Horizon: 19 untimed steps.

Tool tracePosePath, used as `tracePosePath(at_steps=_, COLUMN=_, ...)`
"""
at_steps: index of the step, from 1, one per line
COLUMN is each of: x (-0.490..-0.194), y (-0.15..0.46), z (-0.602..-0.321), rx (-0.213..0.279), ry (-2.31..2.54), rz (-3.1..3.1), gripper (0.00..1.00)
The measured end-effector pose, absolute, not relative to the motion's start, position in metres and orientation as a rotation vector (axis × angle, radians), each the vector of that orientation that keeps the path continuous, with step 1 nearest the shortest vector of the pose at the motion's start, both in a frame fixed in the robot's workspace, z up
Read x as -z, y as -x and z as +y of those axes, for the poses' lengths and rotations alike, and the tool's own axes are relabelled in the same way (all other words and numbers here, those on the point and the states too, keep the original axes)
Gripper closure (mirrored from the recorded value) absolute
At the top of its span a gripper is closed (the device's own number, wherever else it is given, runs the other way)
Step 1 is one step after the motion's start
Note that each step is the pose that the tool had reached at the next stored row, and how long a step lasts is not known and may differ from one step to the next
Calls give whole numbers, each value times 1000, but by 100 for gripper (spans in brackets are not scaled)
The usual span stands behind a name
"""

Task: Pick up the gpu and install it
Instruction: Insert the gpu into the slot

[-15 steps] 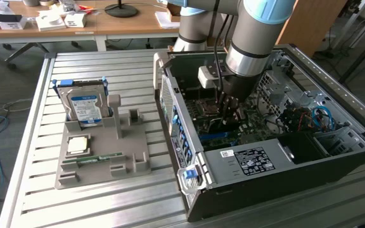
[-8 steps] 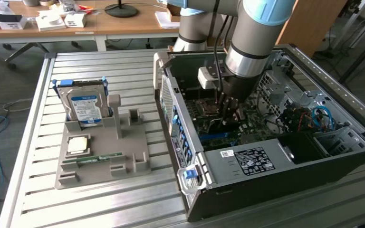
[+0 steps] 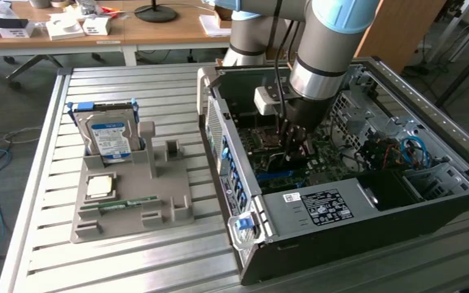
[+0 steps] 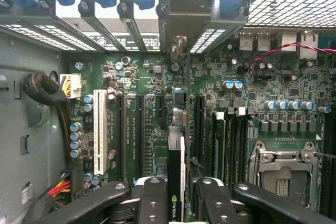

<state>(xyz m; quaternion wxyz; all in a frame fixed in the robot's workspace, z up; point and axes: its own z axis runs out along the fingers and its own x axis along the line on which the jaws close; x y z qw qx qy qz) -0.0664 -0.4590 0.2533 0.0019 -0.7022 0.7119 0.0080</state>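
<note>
Gripper [image 4: 176,195] is clamped on the gpu [image 4: 176,156], one black finger [image 4: 152,198] on each face, and the card stands edge-on and upright inside the open computer case [image 3: 316,207]. It hangs just over the motherboard [image 4: 262,77], between two long black expansion slots [image 4: 140,129]. To my eye the job wants the card kept square to the board, its bottom edge lined along one slot and its bracket end aimed at the rear bracket opening [image 4: 184,9], with the push going straight down and even. The card itself hides the slot beneath it, so I cannot tell whether it is seated or only hovering. From the exterior view the arm [image 3: 332,36] covers the card only in part.
</note>
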Motion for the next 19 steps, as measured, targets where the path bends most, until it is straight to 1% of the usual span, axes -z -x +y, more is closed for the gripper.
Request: tracePosePath(at_steps=19, x=-253, y=67, z=-459, rx=-20, ry=2212, rz=2218, gripper=74)
